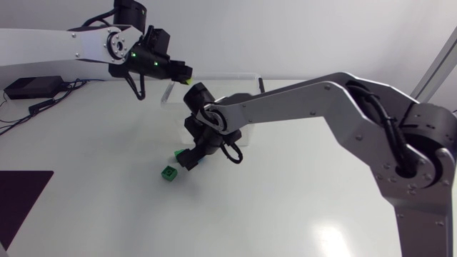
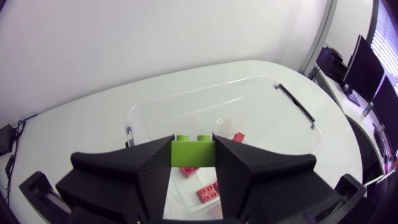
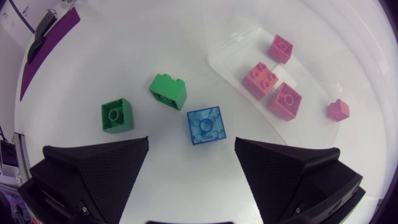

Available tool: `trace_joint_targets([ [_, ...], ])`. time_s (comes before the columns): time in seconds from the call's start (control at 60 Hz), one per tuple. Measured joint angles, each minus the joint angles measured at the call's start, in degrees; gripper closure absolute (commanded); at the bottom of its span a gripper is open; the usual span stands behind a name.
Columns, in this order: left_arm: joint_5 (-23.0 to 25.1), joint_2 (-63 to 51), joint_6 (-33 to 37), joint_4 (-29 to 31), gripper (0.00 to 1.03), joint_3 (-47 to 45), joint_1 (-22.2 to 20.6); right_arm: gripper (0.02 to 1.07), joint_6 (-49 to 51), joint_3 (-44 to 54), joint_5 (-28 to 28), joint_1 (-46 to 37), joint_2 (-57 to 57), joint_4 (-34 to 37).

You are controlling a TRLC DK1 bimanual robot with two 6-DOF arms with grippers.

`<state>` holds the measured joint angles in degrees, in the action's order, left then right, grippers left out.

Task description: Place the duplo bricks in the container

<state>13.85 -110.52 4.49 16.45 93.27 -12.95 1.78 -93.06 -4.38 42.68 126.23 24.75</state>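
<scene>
1 lime brick (image 2: 193, 157) clamped in left gripper (image 2: 193, 144) above the container (image 2: 267, 112); right gripper (image 3: 191, 143) wide open over blue brick (image 3: 206, 125).

A black box (image 1: 32, 87) and a dark purple mat (image 1: 20, 201) lie on the table (image 1: 285, 214).

Bright even light, glare on the table (image 1: 330, 235), soft shadows, fisheye-bent wrist views
</scene>
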Motion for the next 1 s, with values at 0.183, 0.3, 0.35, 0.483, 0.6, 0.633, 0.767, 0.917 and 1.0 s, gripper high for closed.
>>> trace_joint_targets([
  [0.183,-0.9,-5.7,0.0,1.5,0.83,7.0,0.0,0.07,1.2,-4.4,0.5,0.0,3.0,4.0],
  [0.3,-1.6,-8.2,0.0,1.7,0.35,9.7,0.0,0.07,1.7,-6.9,1.6,0.0,4.4,5.8],
  [0.35,-2.3,-8.9,0.0,2.1,0.11,10.4,0.0,0.08,1.9,-8.3,1.7,0.0,5.2,7.2],
  [0.483,-2.6,-9.8,0.0,2.8,0.04,11.1,0.1,0.14,2.6,-12.0,1.9,0.0,7.1,10.1],
  [0.6,-2.6,-9.6,0.0,3.2,0.04,11.1,0.4,0.27,3.4,-15.6,1.9,0.0,8.9,12.8],
  [0.633,-2.6,-9.2,0.0,3.5,0.04,10.9,0.7,0.34,3.5,-16.6,2.0,0.0,9.5,13.7],
  [0.767,-2.6,-3.6,0.1,5.0,0.04,6.9,2.4,0.49,4.6,-19.9,2.0,0.0,11.3,16.8],
  [0.917,-2.0,6.8,0.7,6.1,0.04,1.4,4.7,0.7,5.1,-22.7,2.1,0.4,13.2,19.7],
  [1.0,-1.7,13.2,1.9,6.0,0.04,-3.3,5.9,0.89,5.2,-22.9,2.0,0.7,13.8,20.3],
])
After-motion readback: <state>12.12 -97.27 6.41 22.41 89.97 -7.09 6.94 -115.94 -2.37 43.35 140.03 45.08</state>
